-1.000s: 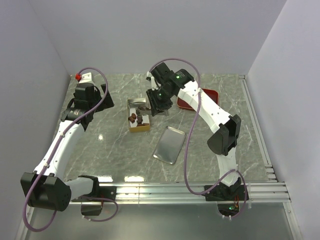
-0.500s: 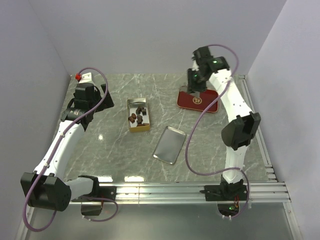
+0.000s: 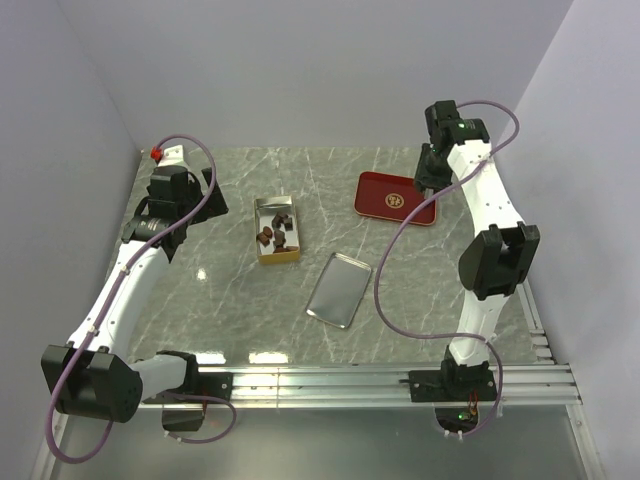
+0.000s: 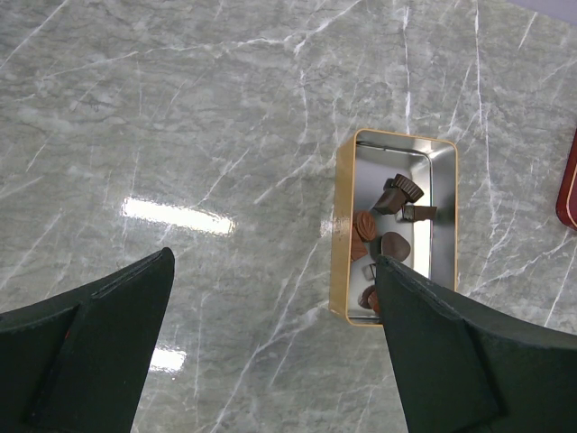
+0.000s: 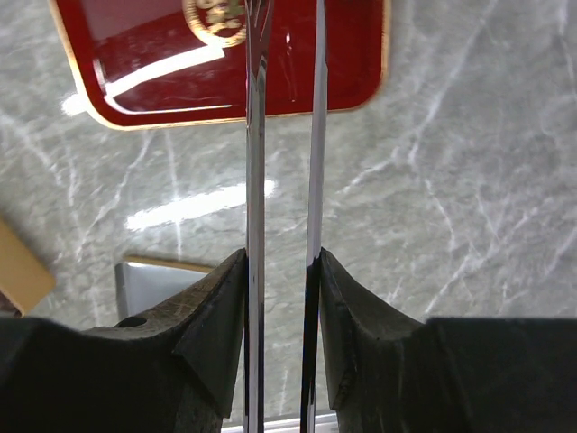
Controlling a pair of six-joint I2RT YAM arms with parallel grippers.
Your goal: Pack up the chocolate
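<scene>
The gold tin stands open mid-table with several chocolate lumps in it. In the left wrist view the tin and its chocolates lie ahead on the right. My left gripper is open and empty, hovering left of the tin. My right gripper is shut on thin metal tongs, whose tips reach over the red tray. No chocolate shows between the tips. In the top view this gripper is at the tray's far right corner.
The red tray looks bare except for its gold emblem. The tin's lid lies silver side up near the table's middle, and shows in the right wrist view. Walls close the left, back and right sides.
My right arm has swung from over the tin, past the red tray, to the far right corner, carrying the tongs. The left arm has not moved.
</scene>
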